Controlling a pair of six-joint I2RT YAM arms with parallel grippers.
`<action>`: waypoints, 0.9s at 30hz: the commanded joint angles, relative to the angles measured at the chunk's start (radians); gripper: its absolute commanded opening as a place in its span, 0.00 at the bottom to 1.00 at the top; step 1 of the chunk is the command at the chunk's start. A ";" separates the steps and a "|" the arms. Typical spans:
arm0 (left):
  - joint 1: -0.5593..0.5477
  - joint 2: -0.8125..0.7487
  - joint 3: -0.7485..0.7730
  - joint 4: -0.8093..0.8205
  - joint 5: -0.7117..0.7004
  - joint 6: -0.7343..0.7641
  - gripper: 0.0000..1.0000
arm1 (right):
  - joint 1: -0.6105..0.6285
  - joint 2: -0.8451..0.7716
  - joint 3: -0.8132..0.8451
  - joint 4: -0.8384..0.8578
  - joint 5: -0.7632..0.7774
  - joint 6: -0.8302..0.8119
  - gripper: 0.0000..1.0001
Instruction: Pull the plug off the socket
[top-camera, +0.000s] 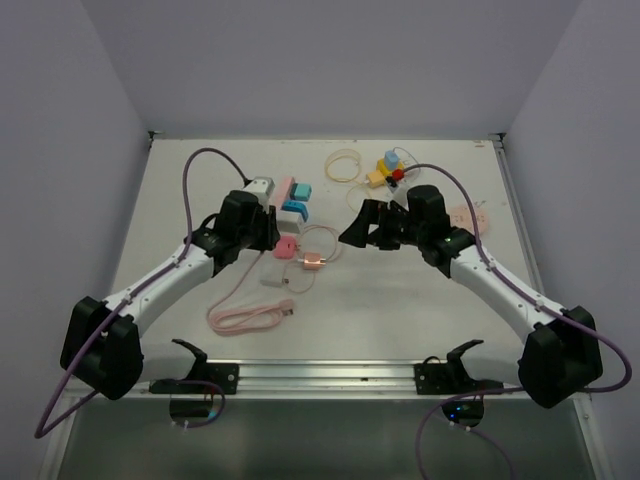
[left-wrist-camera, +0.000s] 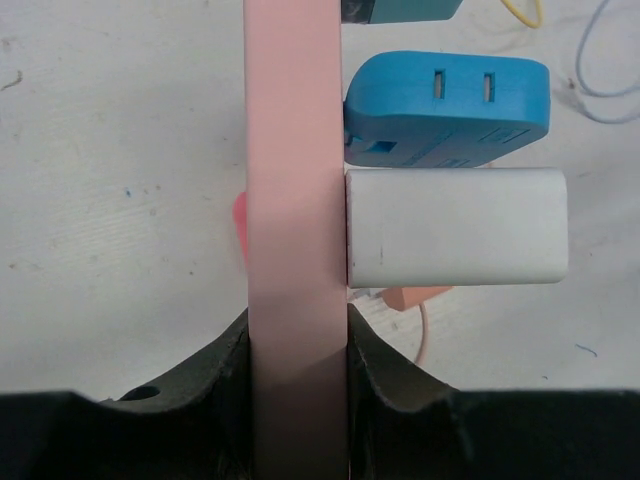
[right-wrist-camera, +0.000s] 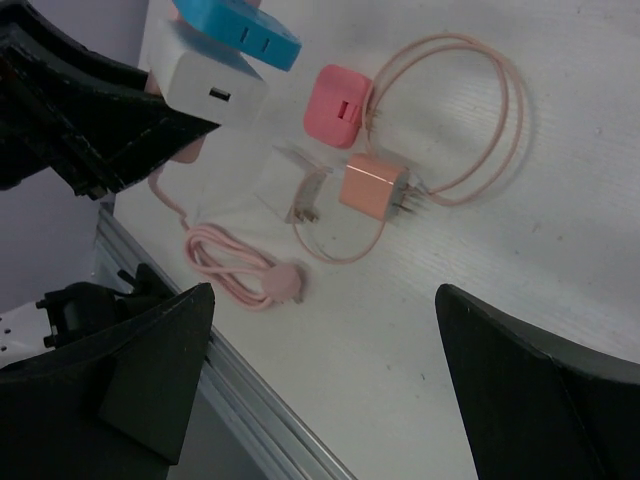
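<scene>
A long pink power strip (left-wrist-camera: 295, 200) is held up above the table's middle left (top-camera: 284, 190). A white plug (left-wrist-camera: 455, 228) and a blue plug (left-wrist-camera: 450, 105) are plugged into its right side, with a third teal plug (left-wrist-camera: 400, 8) at the far end. My left gripper (left-wrist-camera: 297, 325) is shut on the strip's near end (top-camera: 268, 228). My right gripper (top-camera: 352, 232) is open and empty, hovering right of the strip. In the right wrist view it (right-wrist-camera: 320, 330) is above the table, with the white plug (right-wrist-camera: 205, 88) and blue plug (right-wrist-camera: 240, 30) at upper left.
A pink adapter (right-wrist-camera: 335, 105), a rose-gold charger (right-wrist-camera: 372, 187) with a looped pink cord, a clear piece (right-wrist-camera: 305, 195) and a coiled pink cable (right-wrist-camera: 240, 275) lie near the strip. Yellow and blue connectors (top-camera: 385, 170) and a yellow loop (top-camera: 343, 165) sit at the back.
</scene>
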 joint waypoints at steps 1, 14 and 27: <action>-0.004 -0.089 -0.069 0.182 0.152 0.041 0.00 | 0.039 0.035 0.044 0.140 -0.021 0.095 0.96; -0.004 -0.319 -0.290 0.246 0.284 0.026 0.00 | 0.134 0.276 0.082 0.395 0.175 0.446 0.92; -0.004 -0.271 -0.261 0.248 0.235 -0.009 0.00 | 0.194 0.254 0.116 0.282 0.200 0.320 0.90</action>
